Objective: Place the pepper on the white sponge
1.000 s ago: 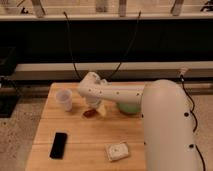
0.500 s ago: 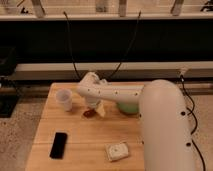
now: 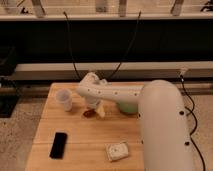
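Note:
The pepper, small and dark red-brown, lies on the wooden table just right of a white cup. My gripper hangs at the end of the white arm directly over it, its pale fingers pointing down beside the pepper, open and almost touching the tabletop. Nothing is lifted. The white sponge, a flat squarish pad with a faint grey mark, rests near the table's front edge, well below and to the right of the gripper.
A white cup stands left of the gripper. A black phone-like rectangle lies front left. A green bowl peeks from behind the arm. The arm's large white body covers the table's right side.
The arm's large near body has shifted slightly left. The gripper stays low over the pepper, and the pepper has not moved.

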You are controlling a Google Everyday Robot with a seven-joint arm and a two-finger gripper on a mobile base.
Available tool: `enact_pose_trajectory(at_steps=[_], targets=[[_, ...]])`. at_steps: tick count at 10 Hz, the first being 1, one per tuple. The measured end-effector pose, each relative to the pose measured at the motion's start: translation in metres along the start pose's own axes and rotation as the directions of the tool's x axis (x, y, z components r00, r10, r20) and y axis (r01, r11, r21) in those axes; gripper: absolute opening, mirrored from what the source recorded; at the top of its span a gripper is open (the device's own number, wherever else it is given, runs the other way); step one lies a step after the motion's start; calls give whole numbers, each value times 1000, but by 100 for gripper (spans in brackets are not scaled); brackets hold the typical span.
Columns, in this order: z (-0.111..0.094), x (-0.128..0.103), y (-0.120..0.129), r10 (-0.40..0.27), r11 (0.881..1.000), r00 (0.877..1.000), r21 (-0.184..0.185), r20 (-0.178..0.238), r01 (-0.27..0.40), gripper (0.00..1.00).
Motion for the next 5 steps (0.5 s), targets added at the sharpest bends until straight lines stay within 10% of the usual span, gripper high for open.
enact_pose_trajectory(at_steps=[5], targets=[[4,-2,1,-2,1000,1000,-6,10,2,80]])
